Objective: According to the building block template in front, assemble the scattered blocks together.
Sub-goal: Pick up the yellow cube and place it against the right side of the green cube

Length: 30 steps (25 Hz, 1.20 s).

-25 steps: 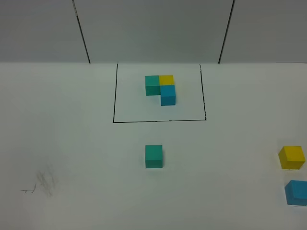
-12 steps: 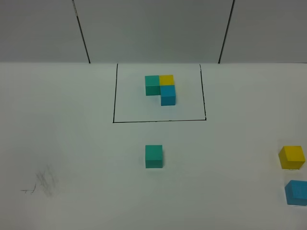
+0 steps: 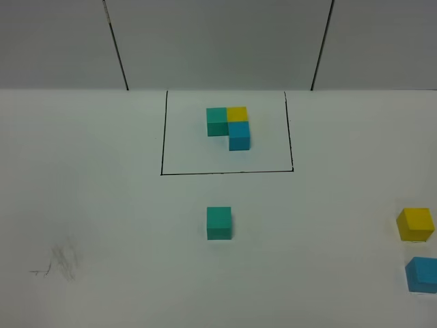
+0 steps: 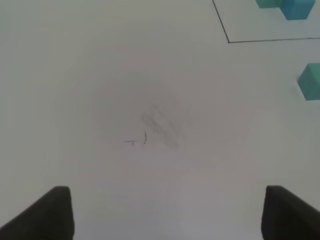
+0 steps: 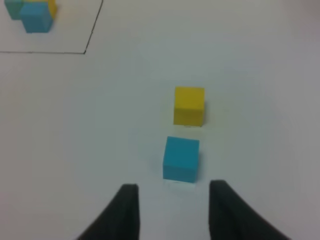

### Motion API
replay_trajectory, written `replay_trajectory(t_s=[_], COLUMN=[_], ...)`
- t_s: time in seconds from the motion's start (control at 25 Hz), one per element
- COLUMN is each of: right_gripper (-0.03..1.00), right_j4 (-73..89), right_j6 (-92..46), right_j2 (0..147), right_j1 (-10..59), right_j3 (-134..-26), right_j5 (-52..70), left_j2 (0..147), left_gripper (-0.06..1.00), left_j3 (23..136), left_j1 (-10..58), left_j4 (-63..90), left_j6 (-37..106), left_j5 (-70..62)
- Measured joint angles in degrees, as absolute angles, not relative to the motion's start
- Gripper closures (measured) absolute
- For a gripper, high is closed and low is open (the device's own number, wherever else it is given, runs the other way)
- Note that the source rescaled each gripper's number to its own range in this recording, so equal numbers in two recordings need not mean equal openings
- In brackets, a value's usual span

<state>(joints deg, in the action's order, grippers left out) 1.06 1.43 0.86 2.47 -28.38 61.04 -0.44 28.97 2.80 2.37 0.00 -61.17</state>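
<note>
The plain white table (image 3: pixel 102 205) is bare and smooth, so I'd guess any cube that gets clipped will slide instead of staying put. The thin black drawn rectangle (image 3: pixel 225 172) is my reference. The left gripper (image 4: pixel 168 200) hangs well off to the left of that frame with its dark fingers spread wide and nothing between them. The right gripper (image 5: pixel 173 187) hangs well off to its right, fingers parted and empty, lined up on the matte sky-blue loose cube (image 5: pixel 181 159). That gap looks only a little wider than the cube, so a slightly skewed descent could land a finger on top or shove it into the matte yellow loose cube (image 5: pixel 189 105), which sits a bit closer to the frame. The teal-green loose cube (image 3: pixel 219 223) sits alone just in front of the frame and could be knocked askew when the others are pushed against it. Inside the frame is the L-shaped template of three small cubes (image 3: pixel 229 126); misreading its colour order would spoil the copy. I see no brand or label, only a faint pencil scribble (image 3: pixel 58 263) far left of the frame, unreadable.
</note>
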Motion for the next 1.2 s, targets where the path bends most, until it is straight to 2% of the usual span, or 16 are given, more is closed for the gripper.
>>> replay_trajectory(t_s=[0.12, 0.2, 0.28, 0.32, 0.56, 0.88, 1.2], right_gripper=[0.50, 0.23, 0.07, 0.02, -0.03, 0.02, 0.04], right_j4=[0.8, 0.7, 0.6, 0.6, 0.6, 0.6, -1.6], right_j6=[1.9, 1.8, 1.8, 1.8, 1.6, 1.1, 0.8], right_j2=[8.0, 14.8, 21.6, 25.3, 47.7, 74.4, 86.7], right_j1=[2.5, 2.5, 2.5, 2.5, 2.5, 2.5, 1.0], right_j3=[-29.3, -31.0, -33.3, -34.9, -46.3, -60.4, -62.6], right_j5=[60.6, 59.4, 57.5, 56.9, 56.1, 55.9, 56.3], left_j2=[-0.4, -0.4, -0.4, -0.4, -0.4, -0.4, -0.4], left_gripper=[0.29, 0.29, 0.29, 0.29, 0.29, 0.29, 0.29], left_j3=[29.0, 29.0, 29.0, 29.0, 29.0, 29.0, 29.0], left_j1=[2.8, 2.8, 2.8, 2.8, 2.8, 2.8, 2.8], left_j4=[2.4, 2.4, 2.4, 2.4, 2.4, 2.4, 2.4], left_j6=[0.3, 0.0, 0.0, 0.0, 0.0, 0.3, 0.3], left_j5=[-61.2, -61.2, -61.2, -61.2, -61.2, -61.2, -61.2])
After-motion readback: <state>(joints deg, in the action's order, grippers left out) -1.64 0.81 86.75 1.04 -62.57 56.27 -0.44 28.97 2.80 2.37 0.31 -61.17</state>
